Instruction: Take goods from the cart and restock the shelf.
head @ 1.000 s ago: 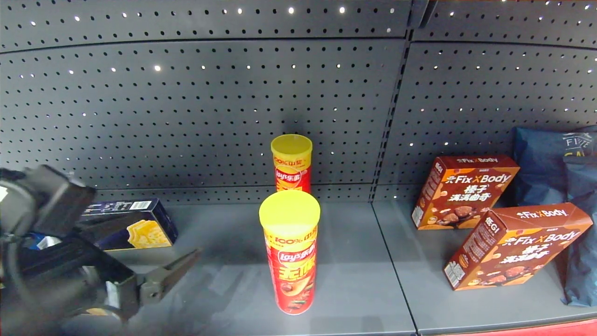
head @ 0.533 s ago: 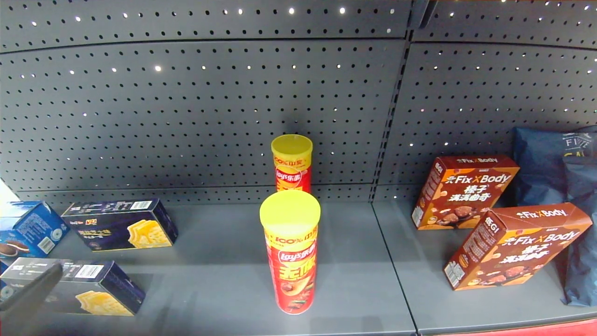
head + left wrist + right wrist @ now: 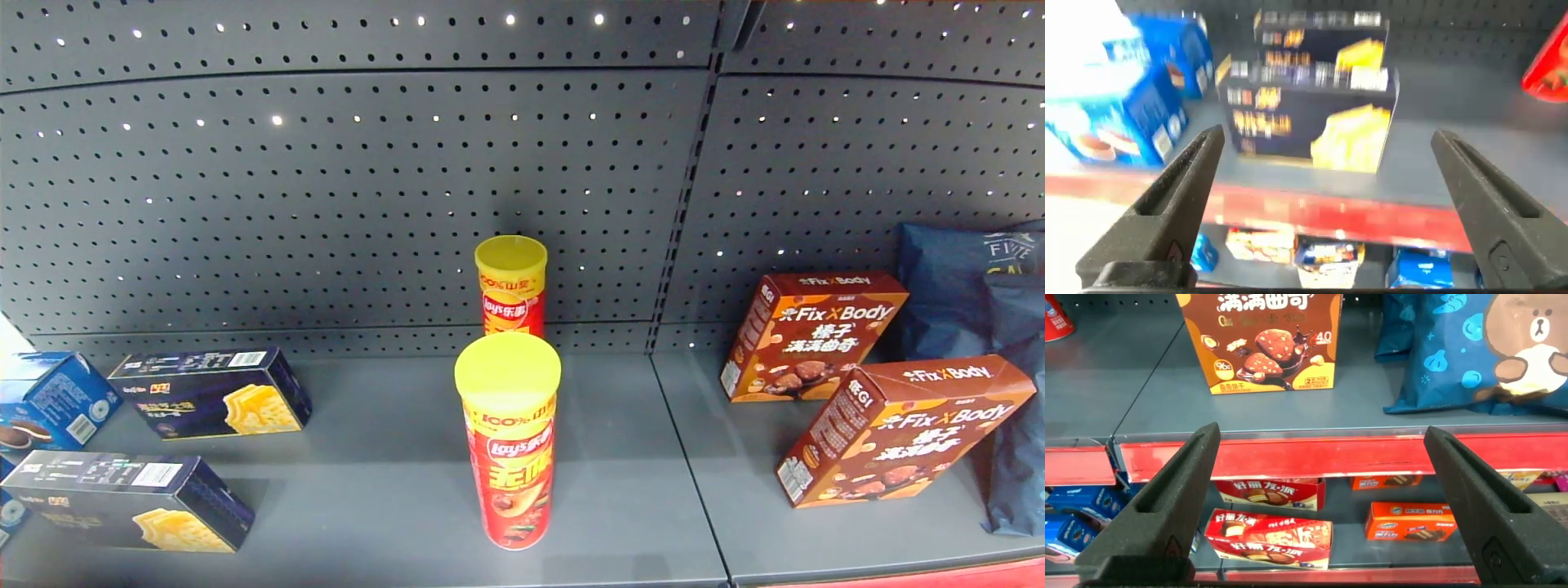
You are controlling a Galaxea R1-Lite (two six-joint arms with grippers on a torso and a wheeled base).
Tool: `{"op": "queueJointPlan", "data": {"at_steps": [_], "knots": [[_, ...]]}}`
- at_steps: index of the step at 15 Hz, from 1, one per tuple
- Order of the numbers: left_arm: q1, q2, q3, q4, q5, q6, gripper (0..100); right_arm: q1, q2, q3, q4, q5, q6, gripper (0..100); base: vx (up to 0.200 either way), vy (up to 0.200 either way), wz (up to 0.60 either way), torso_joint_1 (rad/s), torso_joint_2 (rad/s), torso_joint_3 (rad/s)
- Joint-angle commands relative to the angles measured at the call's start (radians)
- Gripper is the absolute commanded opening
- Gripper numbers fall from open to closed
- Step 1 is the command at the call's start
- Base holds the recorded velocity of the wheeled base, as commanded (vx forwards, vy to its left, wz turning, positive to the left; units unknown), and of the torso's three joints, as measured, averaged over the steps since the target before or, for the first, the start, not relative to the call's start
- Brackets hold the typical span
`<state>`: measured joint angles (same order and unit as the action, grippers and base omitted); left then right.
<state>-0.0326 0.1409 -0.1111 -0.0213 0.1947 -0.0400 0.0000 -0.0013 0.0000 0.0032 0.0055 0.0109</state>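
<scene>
Left wrist view is showing my left claw (image 3: 1327, 204) hanging empty, jaws spread wide, out in front of the red edge strip (image 3: 1331, 216) of the shelf (image 3: 392, 490) and touching nothing. Just beyond that strip the front cracker box (image 3: 1310, 114) is lying flat near the shelf's front edge, with the rear cracker box (image 3: 1319, 33) behind it and a blue cookie box (image 3: 1118, 114) beside them. My right claw (image 3: 1323, 498) is hanging equally wide and empty before the other bay, where a brown snack box (image 3: 1261, 343) is standing beside a blue bag (image 3: 1478, 351). I am judging these goods placed and the next fetch due. With jaws this wide, a careless swing could be catching the strip or nudging the front cracker box, sitting close to the lip, off the shelf. Farther along, the front chip can (image 3: 510, 441) is standing tall and narrow, so a brush from an incoming item could be toppling it, while the upright brown box (image 3: 898, 429) is looking steady.
</scene>
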Motion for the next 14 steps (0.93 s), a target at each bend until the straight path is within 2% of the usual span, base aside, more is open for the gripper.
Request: {"op": "queueJointPlan", "data": {"at_steps": [1,3,4,5,6,8,11,12,13,14], "knots": [[0.013,-0.096,0.073,-0.003,-0.001,-0.003,100,0.0,0.001,0.0,0.0,0.001,0.0,100,0.0,0.0,0.0,0.0,0.0,0.0],[0.026,-0.116,0.108,-0.011,-0.012,0.0,100,0.0,0.001,0.0,0.0,0.001,0.0,100,0.0,0.0,0.0,0.0,0.0,0.0],[0.029,-0.141,0.111,-0.012,-0.061,-0.003,100,0.0,0.001,0.0,0.0,0.001,0.0,100,0.0,0.0,0.0,0.0,0.0,0.0],[0.029,-0.141,0.111,-0.006,-0.081,0.003,100,0.0,0.001,0.0,0.0,0.001,0.0,100,0.0,0.0,0.0,0.0,0.0,0.0],[0.029,-0.141,0.111,0.0,-0.104,0.017,100,0.0,0.001,0.0,0.0,0.001,0.0,100,0.0,0.0,0.0,0.0,0.0,0.0],[0.029,-0.141,0.111,0.021,-0.198,0.054,100,0.0,0.001,0.0,0.0,0.001,0.0,100,0.0,0.0,0.0,0.0,0.0,0.0],[0.031,-0.141,0.111,0.021,-0.19,0.065,100,0.0,0.001,0.0,0.0,0.001,0.0,100,0.0,0.0,0.0,0.0,0.0,0.0],[0.031,-0.141,0.111,0.021,-0.185,0.06,100,0.0,0.001,0.0,0.0,0.001,0.0,100,0.0,0.0,0.0,0.0,0.0,0.0],[0.031,-0.141,0.111,0.021,-0.185,0.034,100,0.0,0.001,0.0,0.0,0.001,0.0,100,0.0,0.0,0.0,0.0,0.0,0.0],[0.031,-0.141,0.111,0.021,-0.189,0.037,100,0.0,0.001,0.0,0.0,0.001,0.0,100,0.0,0.0,0.0,0.0,0.0,0.0]]}}
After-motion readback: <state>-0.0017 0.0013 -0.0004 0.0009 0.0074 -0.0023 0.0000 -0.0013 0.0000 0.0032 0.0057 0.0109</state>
